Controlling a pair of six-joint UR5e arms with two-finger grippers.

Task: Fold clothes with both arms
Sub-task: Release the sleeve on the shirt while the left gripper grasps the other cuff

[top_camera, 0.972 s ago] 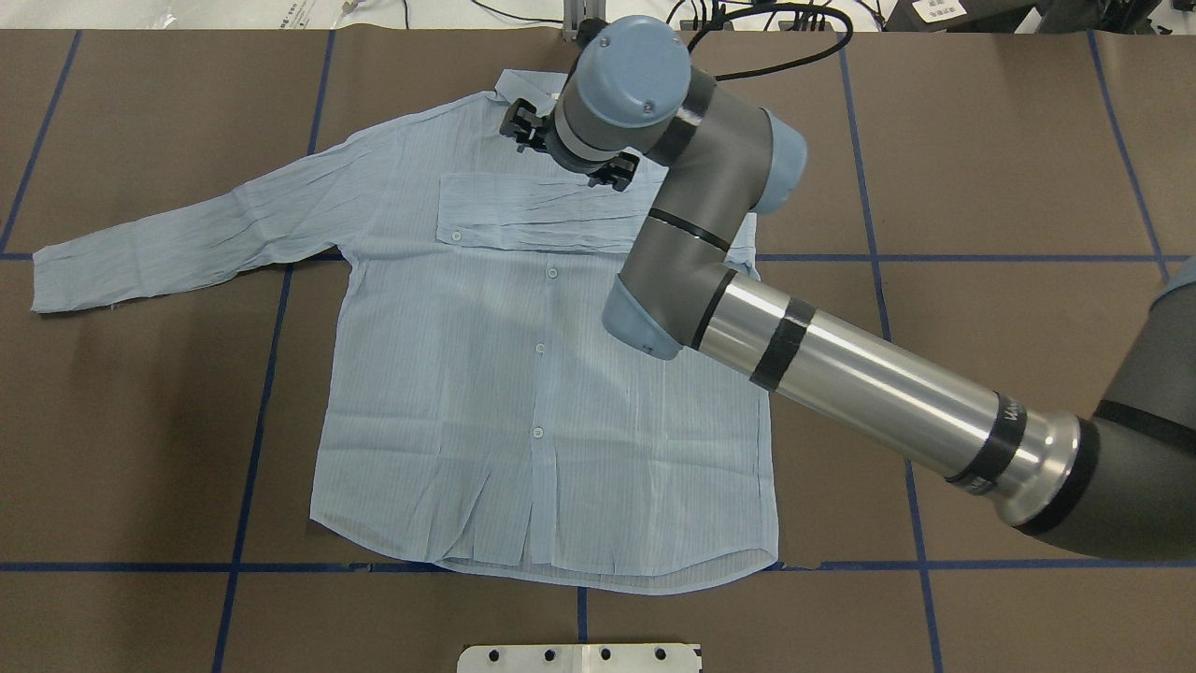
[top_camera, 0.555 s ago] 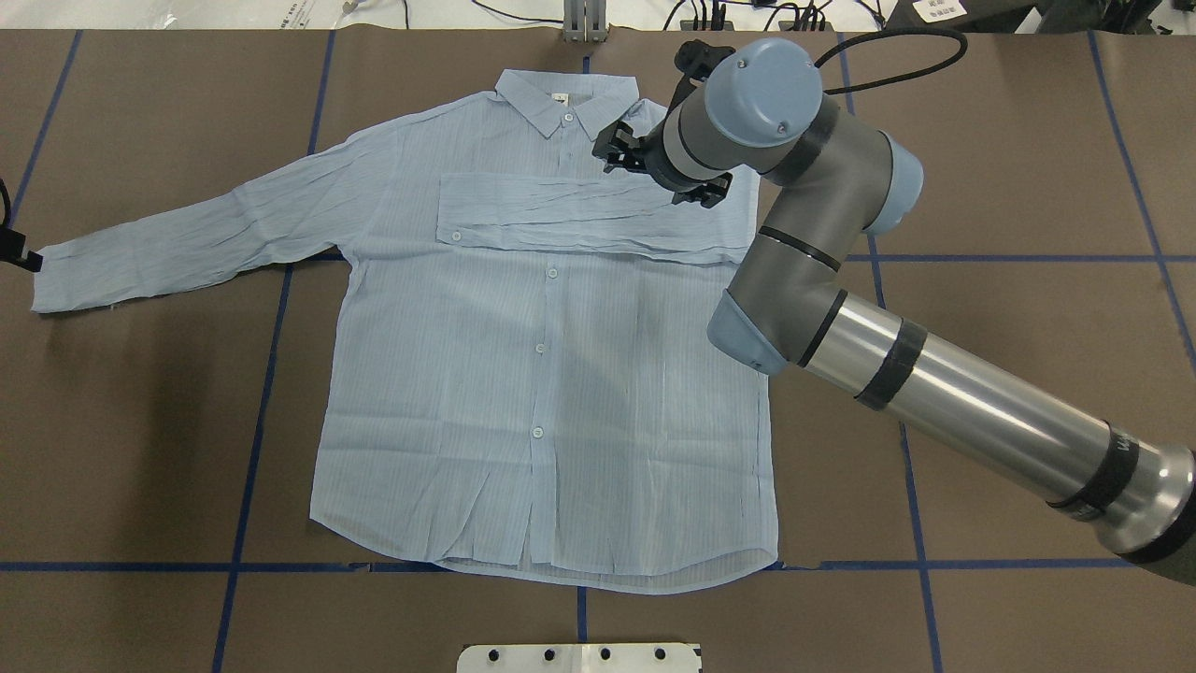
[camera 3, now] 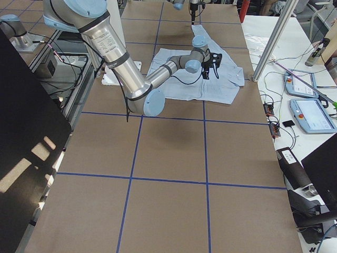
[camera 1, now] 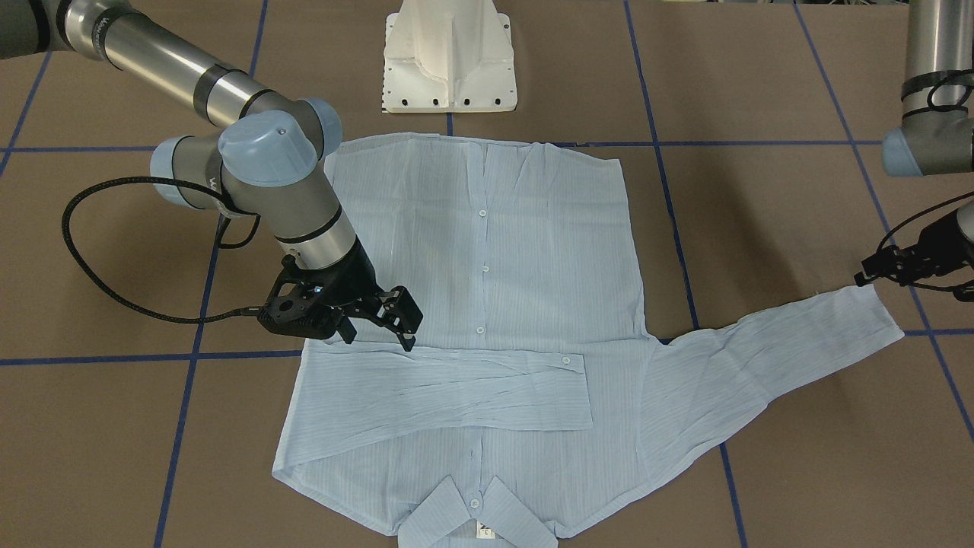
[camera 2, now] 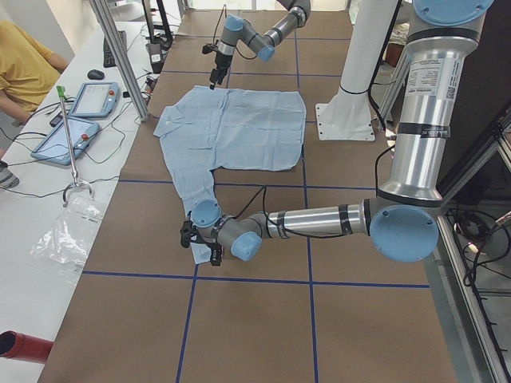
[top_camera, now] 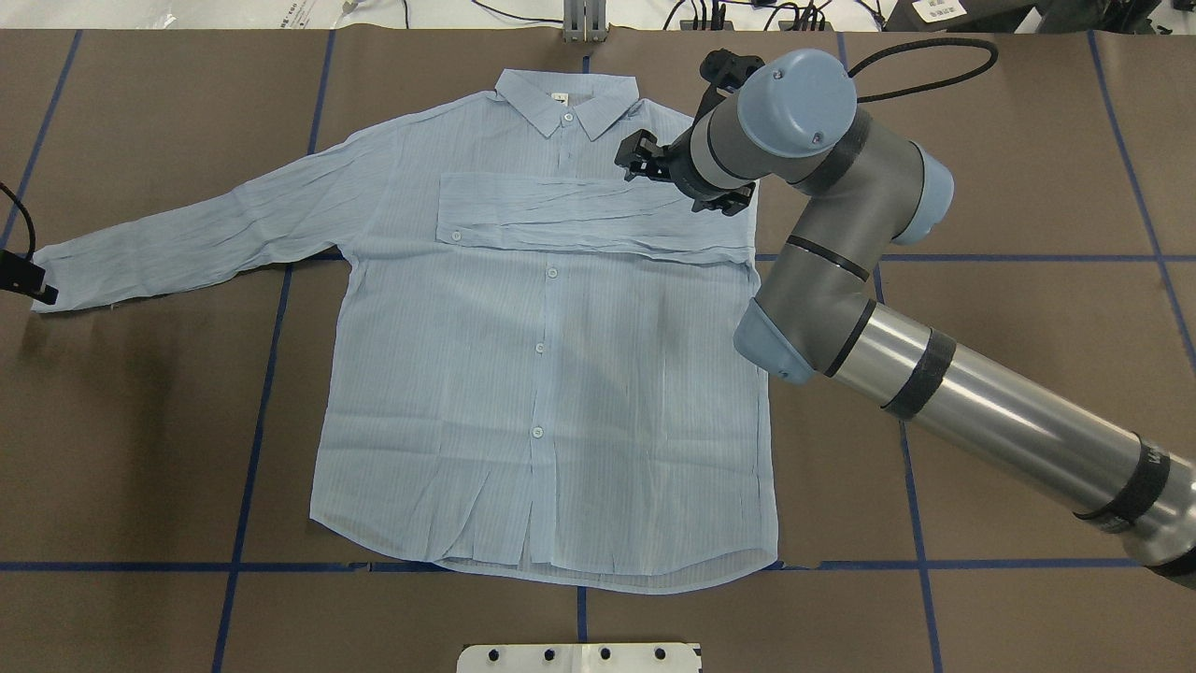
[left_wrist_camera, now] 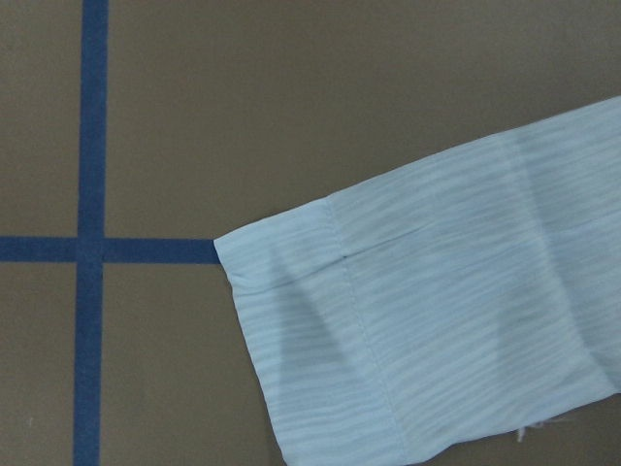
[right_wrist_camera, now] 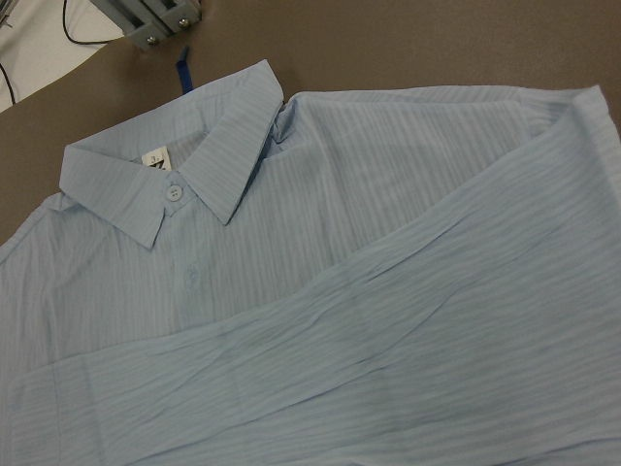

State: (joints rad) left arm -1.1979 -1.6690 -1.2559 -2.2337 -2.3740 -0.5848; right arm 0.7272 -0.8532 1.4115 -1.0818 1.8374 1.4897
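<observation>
Since before, our right gripper (camera 1: 379, 329) slides from collar (top_camera: 565, 98) to shoulder, spread wide, empty. Left gripper (camera 1: 883, 268) reaches the cuff (left_wrist_camera: 320, 320); it is open. Shirt (top_camera: 542, 374) lies flat on table (top_camera: 1028, 140): thin, limp, light, so we'd pinch the cuff edge.

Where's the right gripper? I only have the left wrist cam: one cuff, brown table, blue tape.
Observer: The right gripper hovers over the shirt, at the shoulder on the robot's right. Its jaws are open and hold nothing.
Operator: Is that side's sleeve folded?
Observer: Yes. The folded sleeve lies flat across the chest.
Operator: And the sleeve I'm looking at?
Observer: The outstretched sleeve lies unfolded, straight out to the side. The left gripper is at its cuff end; it is open, but I can't tell whether it is touching.
</observation>
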